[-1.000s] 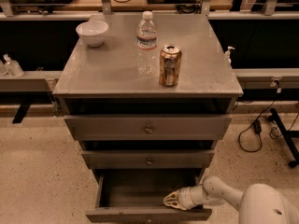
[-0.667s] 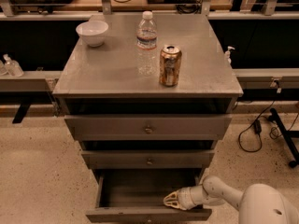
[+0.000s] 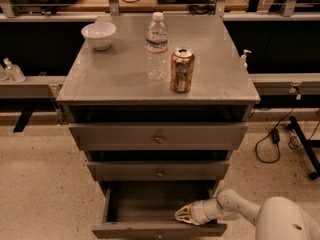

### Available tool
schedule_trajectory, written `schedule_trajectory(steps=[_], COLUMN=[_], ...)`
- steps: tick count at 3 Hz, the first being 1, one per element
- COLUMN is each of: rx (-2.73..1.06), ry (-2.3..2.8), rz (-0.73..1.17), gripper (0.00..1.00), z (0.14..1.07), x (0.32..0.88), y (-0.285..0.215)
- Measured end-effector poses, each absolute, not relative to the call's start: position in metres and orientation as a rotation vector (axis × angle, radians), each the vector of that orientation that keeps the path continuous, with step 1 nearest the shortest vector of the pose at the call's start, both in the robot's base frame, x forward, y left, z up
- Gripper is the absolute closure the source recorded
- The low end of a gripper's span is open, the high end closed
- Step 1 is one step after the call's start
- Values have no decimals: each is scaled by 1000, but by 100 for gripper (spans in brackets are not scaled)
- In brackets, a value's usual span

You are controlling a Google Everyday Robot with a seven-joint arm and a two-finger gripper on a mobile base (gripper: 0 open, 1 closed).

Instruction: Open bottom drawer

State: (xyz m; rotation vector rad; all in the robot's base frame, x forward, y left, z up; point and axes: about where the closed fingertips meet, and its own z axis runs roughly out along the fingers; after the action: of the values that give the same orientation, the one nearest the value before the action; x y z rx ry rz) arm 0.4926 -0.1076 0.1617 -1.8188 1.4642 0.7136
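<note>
Camera view shows us the bottom drawer [image 3: 145, 204] pulled out at the foot of the cabinet [image 3: 115, 79]. The gripper [image 3: 186, 214] sits inside it, probably to hook and pull; spread or closed, we cannot tell.

On grey cabinet top [image 3: 115, 81]: white bowl [image 3: 99, 35] back left, clear water bottle [image 3: 157, 46] near middle, gold soda can [image 3: 182, 70] just beside it, front right. Below, gripper [image 3: 181, 215] inside open bottom drawer [image 3: 145, 204], right front.

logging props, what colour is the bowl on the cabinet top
White bowl, camera view; claw sits inside the open bottom drawer.
</note>
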Motion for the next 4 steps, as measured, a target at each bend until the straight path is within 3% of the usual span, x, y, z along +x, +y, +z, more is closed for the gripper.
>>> schedule_trajectory(steps=[2, 3, 4], rx=[-1819, -1819, -1819], ry=[1464, 1464, 1464], rz=[714, 714, 714], gripper=[36, 36, 59], z=[162, 162, 162], x=[493, 493, 493], y=[-108, -108, -108])
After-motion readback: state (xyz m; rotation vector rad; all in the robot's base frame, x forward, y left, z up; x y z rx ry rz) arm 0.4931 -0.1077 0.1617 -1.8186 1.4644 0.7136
